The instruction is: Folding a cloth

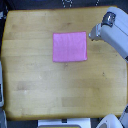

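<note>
- Nearest you, along the bottom edge of the exterior view, sit pale machine parts [64, 123], white and grey, blurred so that you cannot make out what they are.
- Above them you see the wooden tabletop [35, 85], light brown with rounded corners, filling most of the view.
- Your cloth [69, 46] lies flat on that tabletop, above its middle and a little toward the exterior view's right. It is plain pink, close to square, spread out in a single smooth patch with its edges roughly parallel to the table's.
- Your robot's arm [116, 36] comes in from the exterior view's upper right, white and grey, reaching over the table's corner.
- Its gripper [93, 34] ends just beside the cloth's upper right corner; you cannot tell whether it touches the fabric, nor how its jaws stand, as the tip is too blurred.
- You will find no brand, label or writing that can be read at this sharpness.
</note>
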You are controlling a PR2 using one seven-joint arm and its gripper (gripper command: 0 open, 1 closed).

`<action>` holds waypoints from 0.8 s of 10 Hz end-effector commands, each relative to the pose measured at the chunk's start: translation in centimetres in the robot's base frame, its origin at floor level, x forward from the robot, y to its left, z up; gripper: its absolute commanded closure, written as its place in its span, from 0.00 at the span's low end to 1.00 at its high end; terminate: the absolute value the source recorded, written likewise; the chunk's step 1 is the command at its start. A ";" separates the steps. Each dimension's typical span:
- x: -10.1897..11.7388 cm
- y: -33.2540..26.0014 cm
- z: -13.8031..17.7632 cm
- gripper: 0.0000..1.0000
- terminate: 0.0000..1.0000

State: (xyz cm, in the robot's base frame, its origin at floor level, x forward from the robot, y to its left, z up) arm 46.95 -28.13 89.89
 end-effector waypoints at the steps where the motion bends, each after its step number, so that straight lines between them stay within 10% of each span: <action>1: 0.0 0.1 -0.1 0.00 0.00; 8: 4.1 5.9 -7.2 0.00 0.00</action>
State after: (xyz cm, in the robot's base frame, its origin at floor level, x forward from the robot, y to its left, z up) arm 48.25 -25.81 87.64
